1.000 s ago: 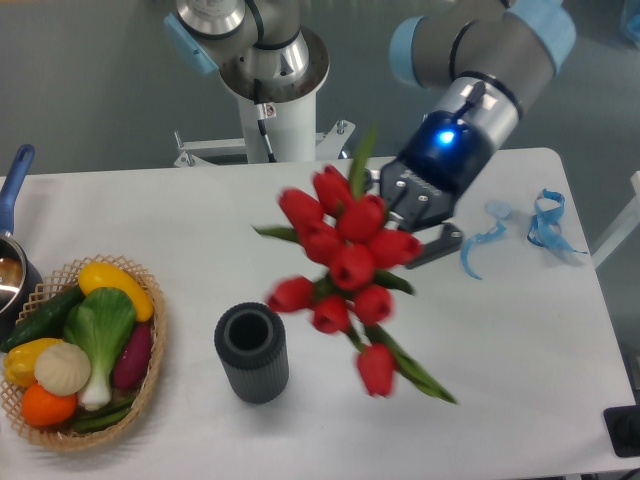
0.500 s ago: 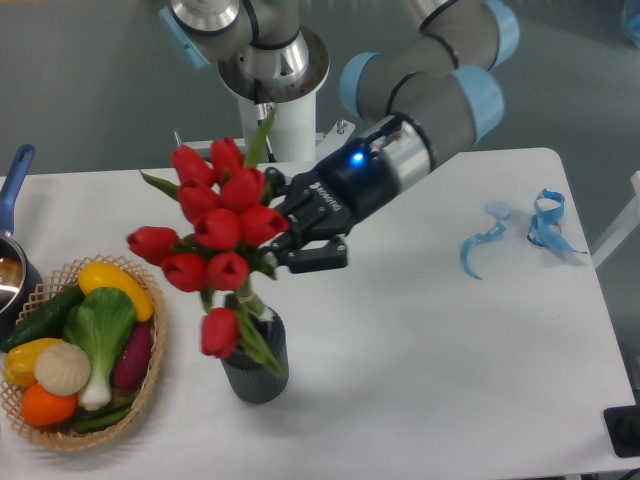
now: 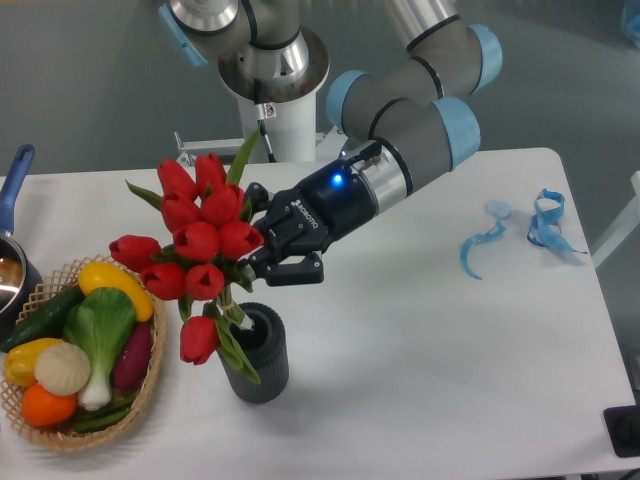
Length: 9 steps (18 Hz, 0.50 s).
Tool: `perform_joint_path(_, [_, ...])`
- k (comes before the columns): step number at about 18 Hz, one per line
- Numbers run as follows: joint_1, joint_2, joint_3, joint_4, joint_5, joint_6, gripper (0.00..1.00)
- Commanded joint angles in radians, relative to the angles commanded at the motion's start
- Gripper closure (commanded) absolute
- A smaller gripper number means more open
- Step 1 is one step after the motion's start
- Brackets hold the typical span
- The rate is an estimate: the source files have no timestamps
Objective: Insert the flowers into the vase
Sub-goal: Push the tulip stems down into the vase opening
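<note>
From the fixed camera, the gripper [image 3: 262, 243] reaches in from the right with its jaws closed around the flowers [image 3: 195, 245], clamping the bunch where the stems gather behind the red heads. The heads fan out to the left of the jaws and above them, one drooping low at the left of the vase [image 3: 254, 353]. The vase stands upright directly below the jaws, and the green stems and a leaf run down from the grip to its round mouth; the stem ends show at the opening, which is largely in view. The table [image 3: 420, 350] is a plain white surface with rounded corners. Far left of the jaws and lower sits a wicker basket [image 3: 148, 375] of toy vegetables, touching nothing but the table, and beyond it at the picture's edge a blue-handled pot [image 3: 12, 240] is partly cut off. Well to the right of the jaws lie curled blue ribbon pieces [image 3: 520, 228] near the table's far right edge. Behind the jaws, the arm's white base column [image 3: 275, 125] rises at the back edge of the table. The room behind is a dull grey floor or wall, out of focus, with a dark object at the lower right corner too cropped to identify.
</note>
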<state>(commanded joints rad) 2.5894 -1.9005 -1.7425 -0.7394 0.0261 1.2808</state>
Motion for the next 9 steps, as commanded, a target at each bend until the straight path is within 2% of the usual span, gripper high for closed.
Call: perform_joint_path(9, [0.005, -0.06, -0.04, -0.002, 0.008, 0.006, 0.82])
